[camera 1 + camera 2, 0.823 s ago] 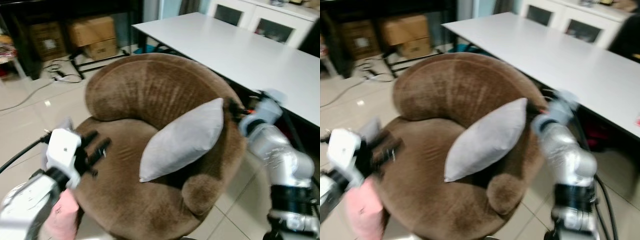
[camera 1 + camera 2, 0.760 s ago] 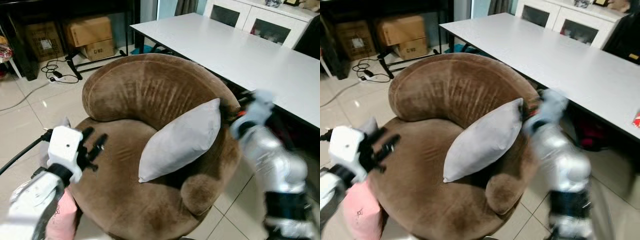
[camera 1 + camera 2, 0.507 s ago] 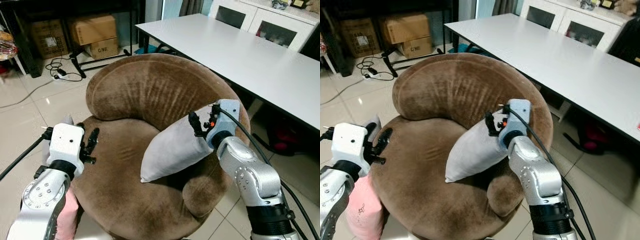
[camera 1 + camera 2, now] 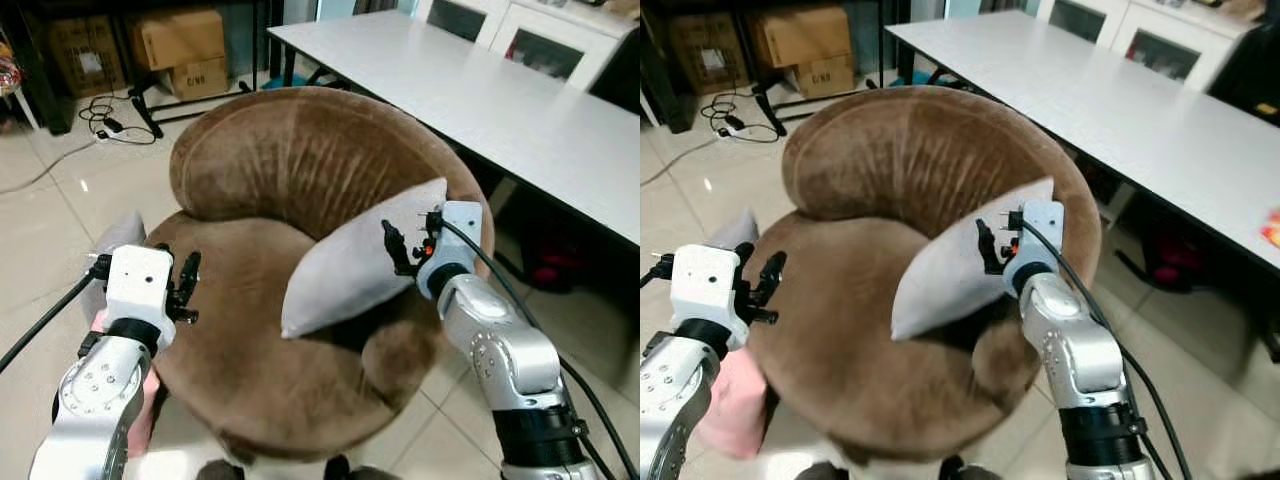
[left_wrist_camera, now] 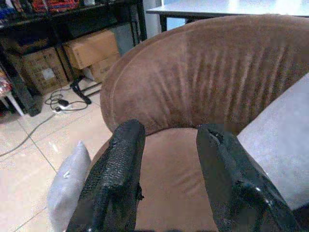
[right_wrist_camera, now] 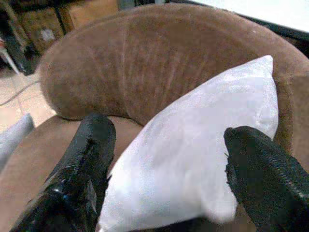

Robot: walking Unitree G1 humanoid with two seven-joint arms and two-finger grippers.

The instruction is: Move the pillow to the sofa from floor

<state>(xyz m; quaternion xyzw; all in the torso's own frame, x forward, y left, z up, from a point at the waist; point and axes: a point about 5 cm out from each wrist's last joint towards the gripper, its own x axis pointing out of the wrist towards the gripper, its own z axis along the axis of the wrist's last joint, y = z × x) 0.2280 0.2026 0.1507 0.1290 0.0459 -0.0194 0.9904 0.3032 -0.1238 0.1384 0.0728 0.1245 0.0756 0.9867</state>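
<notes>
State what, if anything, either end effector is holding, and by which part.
Nothing is held. The right end effector is open with the grey pillow beyond its fingertips, ungripped; the left end effector is open over the brown sofa.

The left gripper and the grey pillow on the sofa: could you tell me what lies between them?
Bare brown seat cushion of the sofa lies between the left gripper and the grey pillow, as the left eye view shows.

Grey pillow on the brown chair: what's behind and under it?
The grey pillow leans against the brown chair backrest, its lower edge on the seat. The seat beneath it is shadowed and covered.
</notes>
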